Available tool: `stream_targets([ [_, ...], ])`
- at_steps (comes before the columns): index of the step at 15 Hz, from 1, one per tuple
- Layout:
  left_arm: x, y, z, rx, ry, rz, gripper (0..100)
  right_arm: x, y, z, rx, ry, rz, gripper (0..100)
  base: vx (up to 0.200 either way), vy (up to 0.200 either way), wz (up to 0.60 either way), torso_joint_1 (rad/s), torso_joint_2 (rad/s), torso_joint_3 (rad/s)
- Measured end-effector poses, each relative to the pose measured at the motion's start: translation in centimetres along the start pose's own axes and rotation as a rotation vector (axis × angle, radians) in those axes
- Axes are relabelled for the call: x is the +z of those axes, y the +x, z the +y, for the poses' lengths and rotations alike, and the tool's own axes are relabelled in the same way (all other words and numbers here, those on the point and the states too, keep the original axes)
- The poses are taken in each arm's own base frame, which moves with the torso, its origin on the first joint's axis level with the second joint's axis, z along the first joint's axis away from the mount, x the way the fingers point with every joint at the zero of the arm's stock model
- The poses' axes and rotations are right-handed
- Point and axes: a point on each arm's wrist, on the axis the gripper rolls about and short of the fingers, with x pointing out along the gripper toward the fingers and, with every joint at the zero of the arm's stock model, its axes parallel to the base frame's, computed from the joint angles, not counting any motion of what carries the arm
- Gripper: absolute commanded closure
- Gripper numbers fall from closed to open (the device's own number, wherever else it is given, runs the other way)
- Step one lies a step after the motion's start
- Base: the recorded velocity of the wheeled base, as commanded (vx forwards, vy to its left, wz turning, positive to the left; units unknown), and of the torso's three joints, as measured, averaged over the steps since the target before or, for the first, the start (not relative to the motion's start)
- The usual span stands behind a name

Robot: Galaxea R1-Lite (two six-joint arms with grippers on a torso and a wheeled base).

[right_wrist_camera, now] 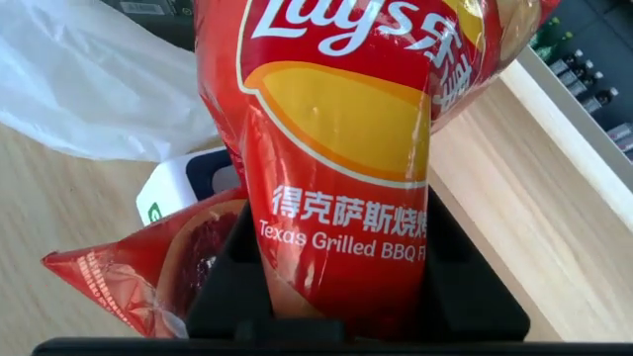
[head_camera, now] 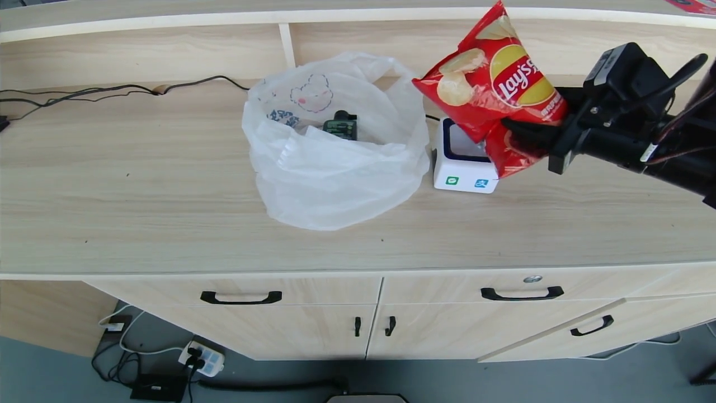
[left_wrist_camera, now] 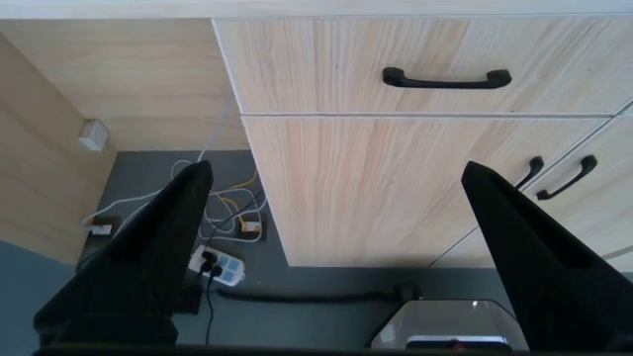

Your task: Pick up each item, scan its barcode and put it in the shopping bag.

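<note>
We pinch the chip bag in our right fingers, over the scanner at three o'clock of the shopping bag on the table. One dark item already lies bagged; the chips' scan and bagging seem left. Our left fingers hang spread.
</note>
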Motion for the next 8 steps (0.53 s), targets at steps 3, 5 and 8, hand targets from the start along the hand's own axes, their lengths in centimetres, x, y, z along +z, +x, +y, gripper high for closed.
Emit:
stream_targets([
  [3,0.0,0.0,0.0,0.0,-0.002,-0.002,0,0.3,-0.2,-0.3,-0.014,0.016,-0.003,100,0.0,0.0,0.0,0.0,0.0,0.0],
  [5,0.0,0.0,0.0,0.001,-0.002,-0.001,0,0.5,-0.2,-0.5,-0.025,0.018,0.0,100,0.0,0.0,0.0,0.0,0.0,0.0],
  [8,0.0,0.0,0.0,0.0,-0.001,-0.002,0,1.3,-0.6,-1.2,-0.077,0.031,0.017,100,0.0,0.0,0.6,-0.002,0.0,-0.002],
])
